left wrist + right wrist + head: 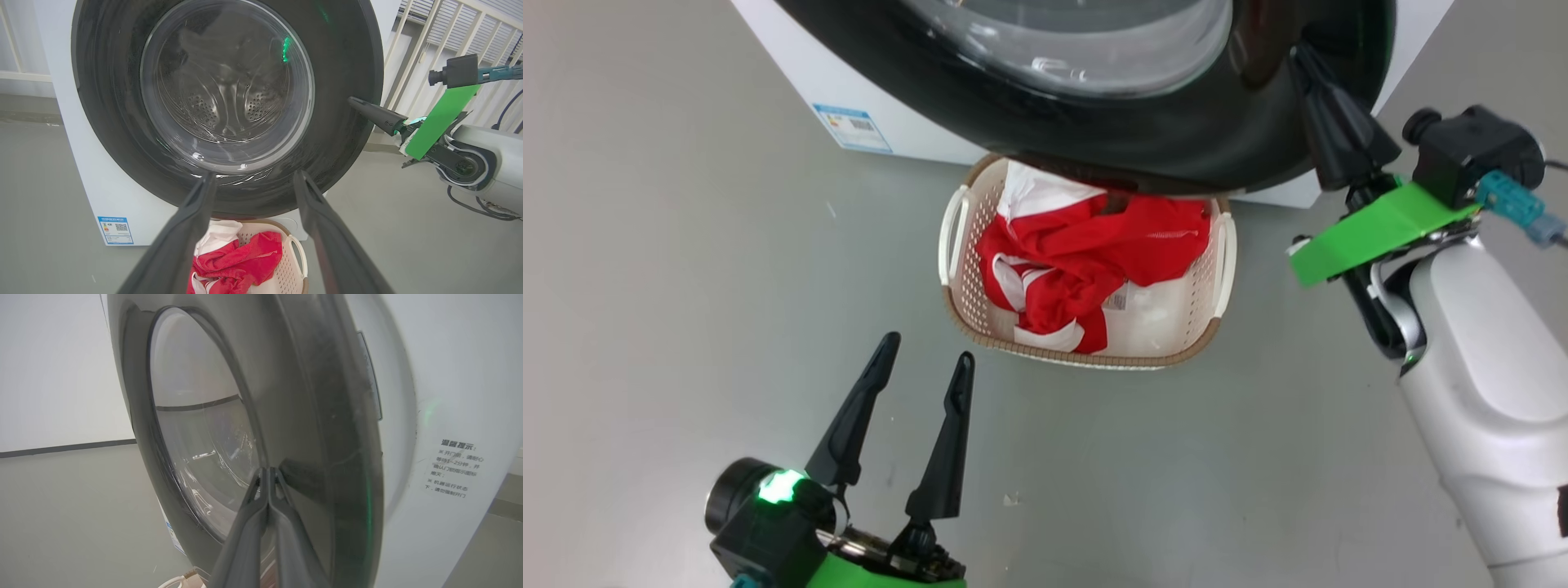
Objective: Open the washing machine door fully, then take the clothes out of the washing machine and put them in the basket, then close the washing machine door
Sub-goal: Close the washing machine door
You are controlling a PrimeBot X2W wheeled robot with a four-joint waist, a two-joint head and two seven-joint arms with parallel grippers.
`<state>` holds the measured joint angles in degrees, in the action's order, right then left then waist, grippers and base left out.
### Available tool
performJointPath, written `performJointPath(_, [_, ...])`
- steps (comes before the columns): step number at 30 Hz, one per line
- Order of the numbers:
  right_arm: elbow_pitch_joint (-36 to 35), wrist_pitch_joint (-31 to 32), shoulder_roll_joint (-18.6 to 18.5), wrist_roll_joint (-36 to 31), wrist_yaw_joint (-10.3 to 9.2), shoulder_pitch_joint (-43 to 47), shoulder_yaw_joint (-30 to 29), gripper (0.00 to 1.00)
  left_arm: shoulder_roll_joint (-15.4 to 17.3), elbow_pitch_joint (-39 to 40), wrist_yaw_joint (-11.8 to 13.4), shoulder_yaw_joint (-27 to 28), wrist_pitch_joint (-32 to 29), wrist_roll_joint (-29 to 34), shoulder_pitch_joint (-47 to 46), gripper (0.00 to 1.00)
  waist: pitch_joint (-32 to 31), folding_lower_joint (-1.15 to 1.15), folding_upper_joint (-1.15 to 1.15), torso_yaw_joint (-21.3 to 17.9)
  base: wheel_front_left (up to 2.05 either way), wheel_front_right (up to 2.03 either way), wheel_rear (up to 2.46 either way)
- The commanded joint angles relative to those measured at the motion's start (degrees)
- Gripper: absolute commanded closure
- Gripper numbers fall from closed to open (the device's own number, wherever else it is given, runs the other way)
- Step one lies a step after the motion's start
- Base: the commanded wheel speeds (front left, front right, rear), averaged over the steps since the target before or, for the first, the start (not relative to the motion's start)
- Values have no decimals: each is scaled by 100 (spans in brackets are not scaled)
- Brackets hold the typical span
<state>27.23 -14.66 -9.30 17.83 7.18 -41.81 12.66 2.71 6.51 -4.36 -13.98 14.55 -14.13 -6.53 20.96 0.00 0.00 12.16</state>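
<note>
Touching door rim (1192,139): closed right jaws

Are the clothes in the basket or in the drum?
In the basket: the red clothes lie heaped inside it; the drum, seen through the washing machine door, looks empty.

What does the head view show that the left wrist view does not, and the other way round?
Head view adds: the whole basket with both white handles, and the green light at the base of the left gripper.

Left wrist view adds: the perforated drum behind the door glass, and a white railing.

Both share: the washing machine door, the red clothes in the basket, the blue label, the left gripper open, and the right gripper shut, its tip at the door's black rim.
</note>
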Motion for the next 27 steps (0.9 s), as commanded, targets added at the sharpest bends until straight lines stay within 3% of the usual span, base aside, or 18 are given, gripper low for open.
performJointPath(1, [-79, -34, 12, 39, 31, -160, 51, 100, 17, 169, 78, 143, 45, -3, -145, 0, 138, 0, 0, 34, 0, 0, 0])
performJointPath(27, [924, -34, -530, -223, 31, -2061, 120, 100, 17, 119, 229, -107, 45, -589, -585, 0, 819, 0, 0, 305, 0, 0, 0])
